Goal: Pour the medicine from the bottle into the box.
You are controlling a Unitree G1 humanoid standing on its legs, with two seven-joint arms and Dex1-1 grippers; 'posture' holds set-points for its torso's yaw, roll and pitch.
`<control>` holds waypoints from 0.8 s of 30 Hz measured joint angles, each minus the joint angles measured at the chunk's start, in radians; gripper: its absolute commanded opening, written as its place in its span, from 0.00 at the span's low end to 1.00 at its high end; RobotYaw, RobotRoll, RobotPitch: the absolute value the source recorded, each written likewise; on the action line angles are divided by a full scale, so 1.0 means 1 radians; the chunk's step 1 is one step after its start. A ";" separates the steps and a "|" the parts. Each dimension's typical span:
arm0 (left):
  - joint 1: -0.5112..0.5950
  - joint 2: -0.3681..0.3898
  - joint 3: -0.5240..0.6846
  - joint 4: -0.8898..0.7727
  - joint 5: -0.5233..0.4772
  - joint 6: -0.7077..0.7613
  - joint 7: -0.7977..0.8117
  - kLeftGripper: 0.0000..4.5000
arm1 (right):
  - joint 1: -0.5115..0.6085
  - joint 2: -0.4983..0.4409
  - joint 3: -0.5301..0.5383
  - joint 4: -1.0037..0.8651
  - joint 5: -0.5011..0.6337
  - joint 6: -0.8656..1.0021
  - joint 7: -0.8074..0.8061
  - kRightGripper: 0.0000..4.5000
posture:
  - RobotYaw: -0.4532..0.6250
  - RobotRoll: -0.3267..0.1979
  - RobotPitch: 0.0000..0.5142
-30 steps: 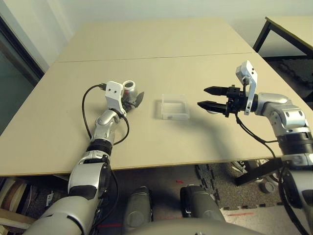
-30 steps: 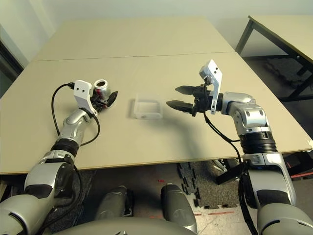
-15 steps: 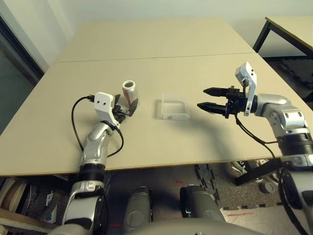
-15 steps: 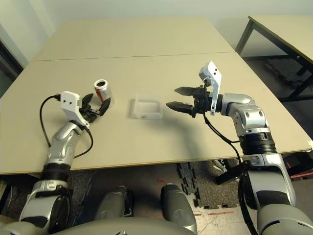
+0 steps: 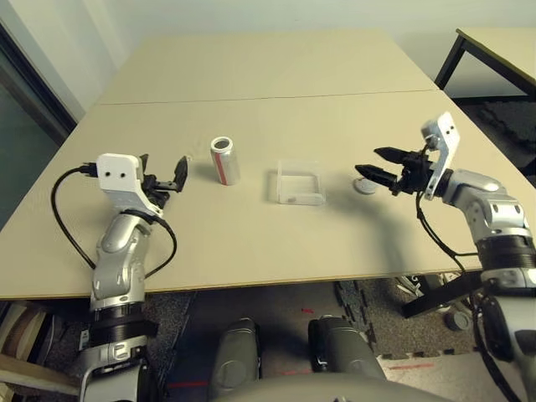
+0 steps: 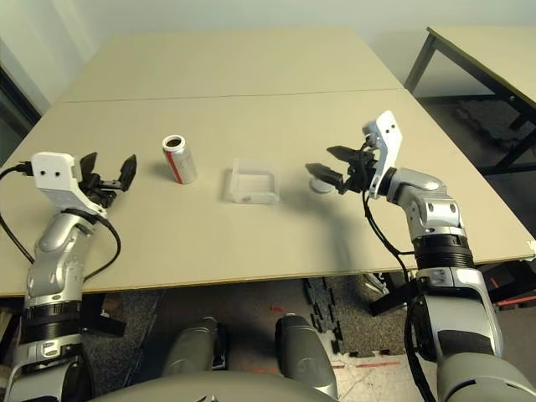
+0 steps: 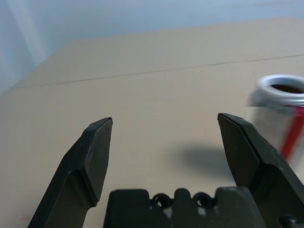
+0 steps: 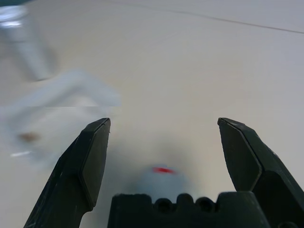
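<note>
Landmark: we are taking the box (image 5: pixel 300 183), the clear shallow tray near the middle of the table (image 5: pixel 251 75), as our reference.
Bottle: the bottle (image 5: pixel 224 160) is standing upright and uncapped just to the left of the box, apart from it.
Cap: the cap (image 5: pixel 364 185) is lying flat on the table to the right of the box.
Medicine: we are seeing a small brownish speck (image 8: pixel 27 137) inside the box, which we judge to be the medicine.
Left gripper: our left gripper (image 5: pixel 162 176) is hanging well left of the box with its fingers spread wide, gripping nothing.
Right gripper: our right gripper (image 5: pixel 384 164) is hovering over the cap, fingers wide apart, empty.
Progress: we are judging the pour done; recapping may remain.
Surroundings: we are working at a pale beige table with a seam beyond the box, another table (image 5: pixel 502 42) at the far right, and white walls.
</note>
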 measured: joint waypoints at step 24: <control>-0.188 0.122 0.064 0.561 0.002 -0.233 -0.003 0.99 | -0.112 0.062 -0.206 0.504 -0.117 -0.527 -0.724 1.00 | 0.34 0.62 0.18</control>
